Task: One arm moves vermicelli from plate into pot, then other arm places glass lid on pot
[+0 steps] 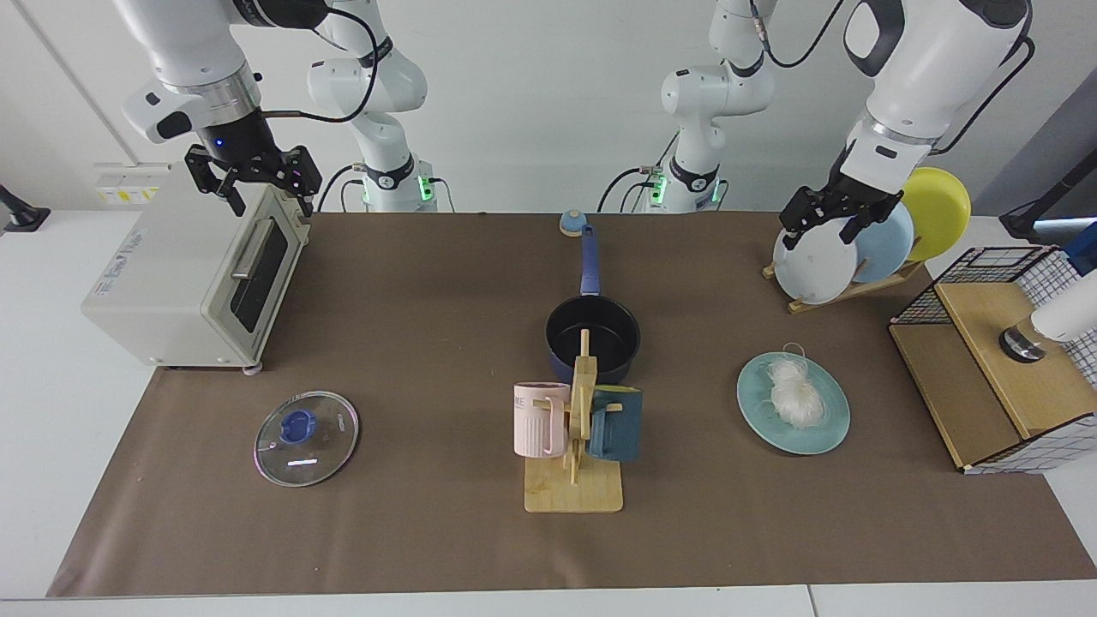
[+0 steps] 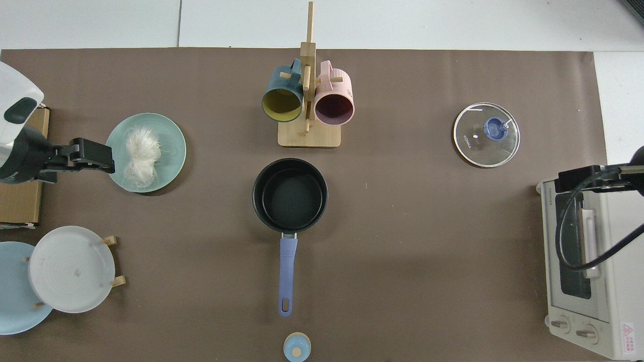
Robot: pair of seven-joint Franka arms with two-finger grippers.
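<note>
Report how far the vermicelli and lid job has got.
Nothing is done yet. The vermicelli lies on the teal plate; the pot is empty, and the glass lid lies flat on the table. The left gripper, open, hangs before the plate rack; the right gripper, open, hangs above the toaster oven. Both steps remain.

A white table (image 1: 51, 446) carries a brown mat (image 1: 411, 531). On the mat below the left gripper (image 1: 824, 224) lie the teal plate (image 1: 827, 433) and a wooden rack (image 1: 844, 291) of plates. Farther from it, mid-mat, sit the pot (image 1: 593, 336) and a mug stand (image 1: 572, 490). Nearest the right gripper (image 1: 257, 184) are a toaster oven (image 1: 171, 283) and the glass lid (image 1: 306, 437).
</note>
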